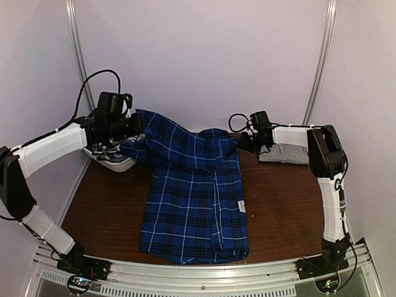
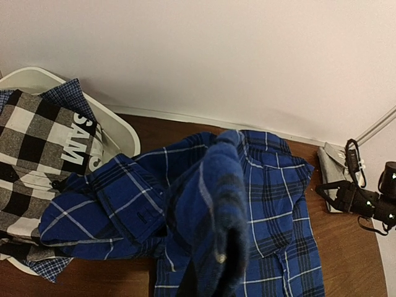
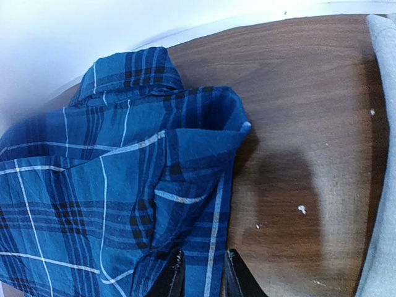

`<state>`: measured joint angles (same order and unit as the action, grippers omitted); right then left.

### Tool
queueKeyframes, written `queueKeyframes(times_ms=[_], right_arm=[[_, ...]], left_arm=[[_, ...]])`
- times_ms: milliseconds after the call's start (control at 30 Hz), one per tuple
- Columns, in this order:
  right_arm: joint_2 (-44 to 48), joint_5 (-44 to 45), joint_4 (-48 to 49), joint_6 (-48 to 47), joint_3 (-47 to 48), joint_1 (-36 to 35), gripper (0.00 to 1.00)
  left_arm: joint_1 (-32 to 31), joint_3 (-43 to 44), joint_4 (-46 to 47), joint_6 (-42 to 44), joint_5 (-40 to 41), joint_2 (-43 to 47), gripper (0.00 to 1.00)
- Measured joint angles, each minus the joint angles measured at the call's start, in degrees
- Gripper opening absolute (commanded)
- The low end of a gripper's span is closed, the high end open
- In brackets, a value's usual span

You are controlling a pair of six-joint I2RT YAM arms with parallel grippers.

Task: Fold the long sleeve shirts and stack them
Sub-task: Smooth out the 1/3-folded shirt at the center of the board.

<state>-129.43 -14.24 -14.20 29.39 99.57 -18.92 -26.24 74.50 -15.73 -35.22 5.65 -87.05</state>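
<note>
A brown wooden table (image 1: 105, 204) carries everything. The biggest thing on it is the blue plaid shirt (image 1: 195, 204), spread down the middle with its long axis running from the back wall toward the near edge, collar end far and hem near. Its far left part rises off the table and is bunched up toward the left arm, partly over the basket.

The white plastic basket (image 1: 120, 164) sits at the far left, mostly hidden under that arm. In it lies a black-and-white check shirt (image 2: 28, 154), crumpled, with a black band of white lettering (image 2: 80, 139) that is only partly readable. A finer blue-checked cloth (image 2: 69, 93) peeks out behind and under it.

A plain grey shirt (image 1: 283, 154) lies flat at the far right, half covered by the right arm and cut off in both wrist views.

The left gripper (image 1: 137, 129) is pressed together on the raised blue cloth, which drapes over its fingers and hides them from its own camera. The right gripper (image 3: 204, 281) sits at the shirt's far right corner, fingers (image 3: 175, 279) close together astride the cloth's edge. I cannot tell whether they truly pinch it.

A small white tag (image 1: 242, 206) shows on the shirt's right edge.
</note>
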Motion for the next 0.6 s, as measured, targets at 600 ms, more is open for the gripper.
queueKeyframes(times_ms=[600], right_arm=[[-16.1,-5.4,-2.8,-1.0,21.6,0.9,0.36]], left_arm=[[-5.6,-4.3,1.6,-2.7,4.9,5.0,0.00]])
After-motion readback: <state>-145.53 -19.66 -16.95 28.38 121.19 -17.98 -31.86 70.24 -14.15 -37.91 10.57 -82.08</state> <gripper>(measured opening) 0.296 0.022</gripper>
